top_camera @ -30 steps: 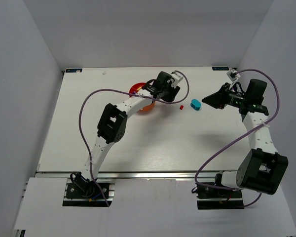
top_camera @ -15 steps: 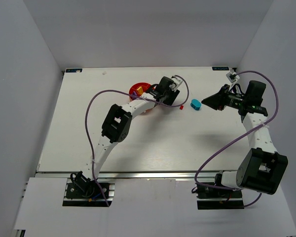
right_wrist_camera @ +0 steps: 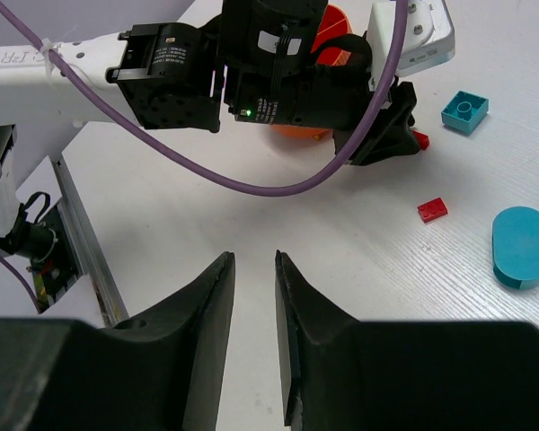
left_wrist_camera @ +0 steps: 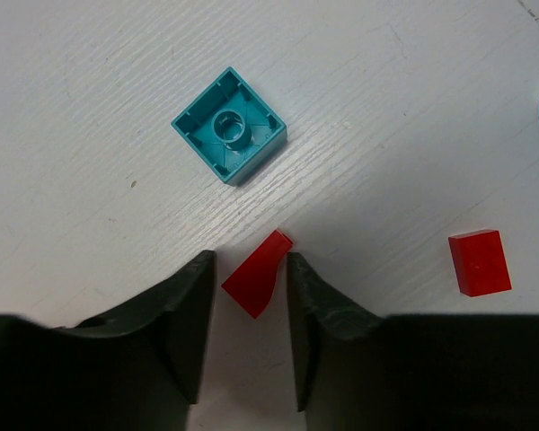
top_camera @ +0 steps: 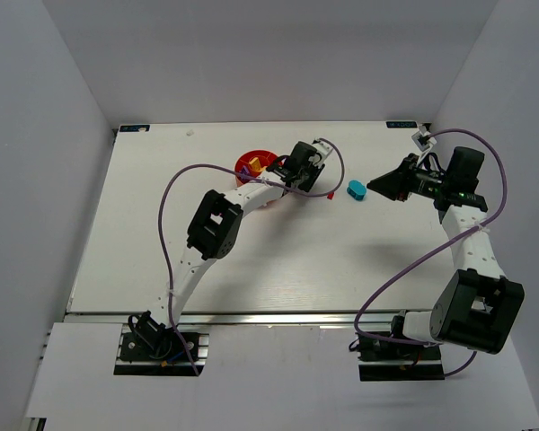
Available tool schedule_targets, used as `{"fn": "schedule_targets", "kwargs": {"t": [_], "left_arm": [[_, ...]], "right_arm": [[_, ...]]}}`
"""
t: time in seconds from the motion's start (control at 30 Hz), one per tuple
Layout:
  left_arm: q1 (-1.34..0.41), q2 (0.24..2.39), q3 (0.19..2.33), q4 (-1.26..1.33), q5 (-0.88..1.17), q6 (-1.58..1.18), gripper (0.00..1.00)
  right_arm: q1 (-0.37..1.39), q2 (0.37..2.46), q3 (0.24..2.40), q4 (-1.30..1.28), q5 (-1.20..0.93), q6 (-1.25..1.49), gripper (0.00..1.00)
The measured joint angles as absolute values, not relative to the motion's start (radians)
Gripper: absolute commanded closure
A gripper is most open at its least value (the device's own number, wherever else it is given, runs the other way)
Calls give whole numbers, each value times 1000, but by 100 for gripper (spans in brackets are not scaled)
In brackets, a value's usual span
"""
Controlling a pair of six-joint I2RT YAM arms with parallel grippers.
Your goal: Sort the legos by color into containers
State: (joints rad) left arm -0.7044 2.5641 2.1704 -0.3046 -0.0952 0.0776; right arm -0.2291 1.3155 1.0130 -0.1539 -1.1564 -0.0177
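Observation:
In the left wrist view my left gripper (left_wrist_camera: 250, 260) is open, its fingers either side of a small tilted red lego (left_wrist_camera: 258, 272) on the table. An upturned cyan square lego (left_wrist_camera: 229, 137) lies just beyond, and a second red lego (left_wrist_camera: 479, 261) lies to the right. The top view shows the left gripper (top_camera: 307, 167) beside the orange-red bowl (top_camera: 251, 165). My right gripper (top_camera: 372, 187) is open a little and empty (right_wrist_camera: 254, 260), next to a cyan oval piece (top_camera: 357, 189). The right wrist view shows that oval piece (right_wrist_camera: 523, 247), a red lego (right_wrist_camera: 432, 209) and the cyan lego (right_wrist_camera: 464, 111).
A yellow piece (top_camera: 251, 164) shows inside the bowl. The left arm's purple cable (top_camera: 175, 180) loops over the table left of the bowl. The white side walls stand close to the table's left and right edges.
My left gripper has shifted a little right, away from the bowl, towards the red legos. My right gripper has barely moved.

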Motion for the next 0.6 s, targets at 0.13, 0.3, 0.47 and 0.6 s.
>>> {"fn": "schedule_targets", "kwargs": {"t": [0.13,0.3,0.47,0.6], "left_arm": [[-704,2564,2170,-304,-93,78,69],[-704,2564,2170,-290,-70,78,86],[-704,2510,2090,-249,3,57,94],[-698,2373,1967,-220,85,17,95]], "right_arm": [[-229,1316,1011,-154,-1156,-18,70],[-229,1316,1010,-154,-1157,-18,70],[-234,1316,1005,-154,-1157,-19,70],[-237,1316,1000,-154,-1154,-23,71]]}}
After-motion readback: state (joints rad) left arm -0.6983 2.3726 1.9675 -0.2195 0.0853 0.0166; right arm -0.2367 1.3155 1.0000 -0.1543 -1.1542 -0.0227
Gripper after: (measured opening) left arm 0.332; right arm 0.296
